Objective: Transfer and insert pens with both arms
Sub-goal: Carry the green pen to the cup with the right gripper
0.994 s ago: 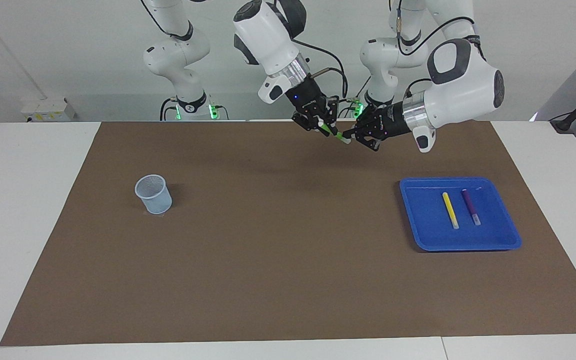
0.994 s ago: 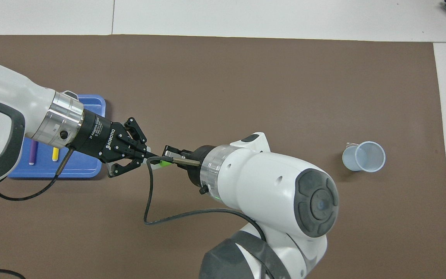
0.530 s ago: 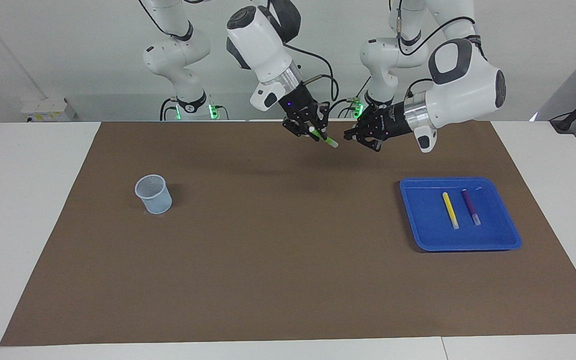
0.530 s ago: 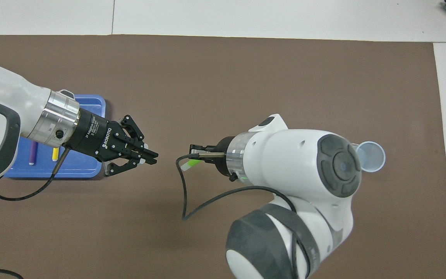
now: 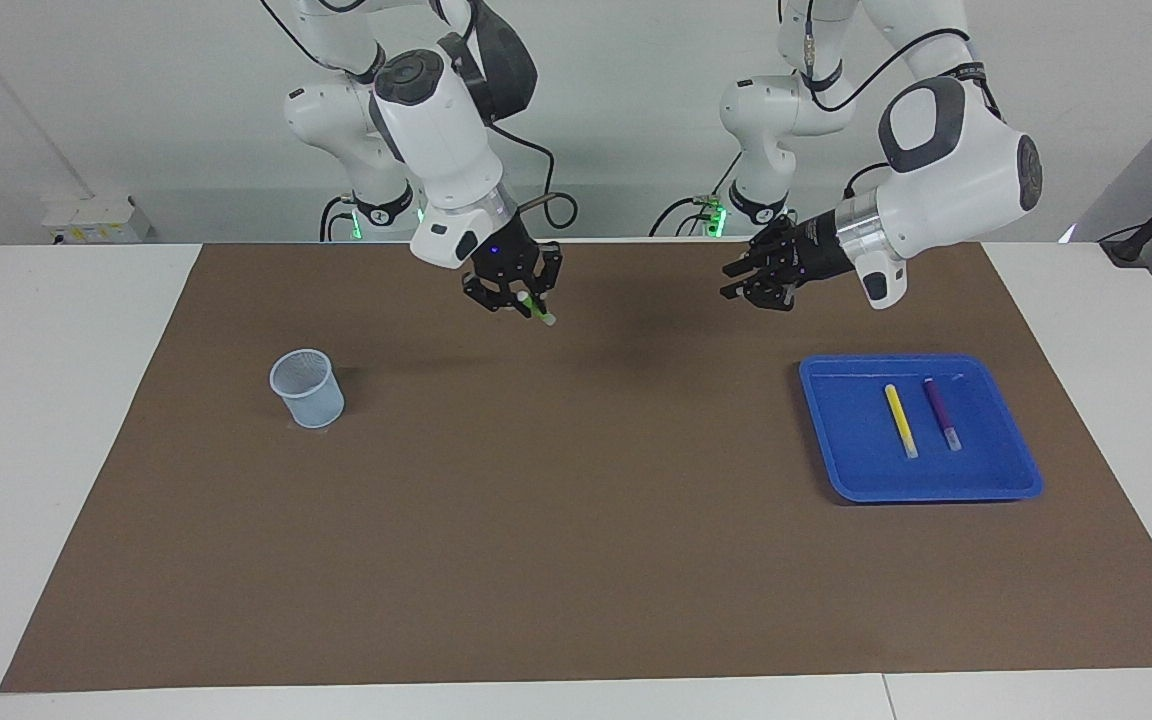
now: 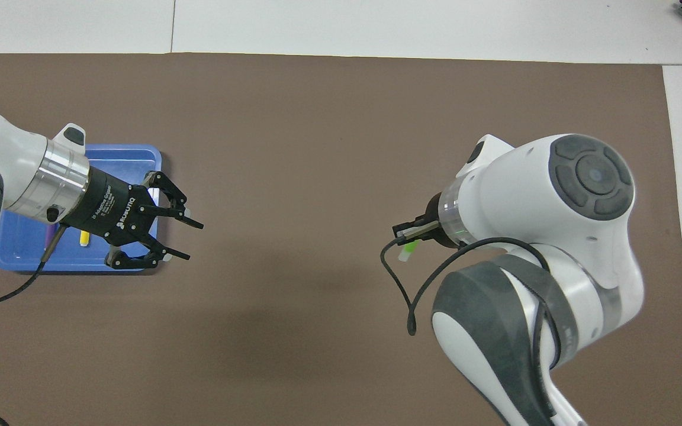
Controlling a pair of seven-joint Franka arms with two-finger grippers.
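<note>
The green pen (image 5: pixel 539 308) (image 6: pixel 407 251) hangs in the air with my right gripper (image 5: pixel 526 298) (image 6: pixel 412 236) shut on it, its pale end pointing down and out. It is over the brown mat, between the mat's middle and the cup (image 5: pixel 307 388). My left gripper (image 5: pixel 731 283) (image 6: pixel 190 239) is open and holds nothing, raised over the mat beside the blue tray (image 5: pixel 836 440) (image 6: pixel 128 154). The yellow pen (image 5: pixel 901 420) (image 6: pixel 84 238) and the purple pen (image 5: pixel 941 412) lie side by side in the tray. The overhead view hides the cup under the right arm.
The brown mat (image 5: pixel 576 520) covers most of the white table. The white bases of my two arms, with green lights (image 5: pixel 376 215), stand at the robots' edge. The tray sits toward the left arm's end, the cup toward the right arm's end.
The left gripper has let go of the green pen, opened and drawn back toward the tray. The right gripper has carried the pen away toward the cup's end of the table.
</note>
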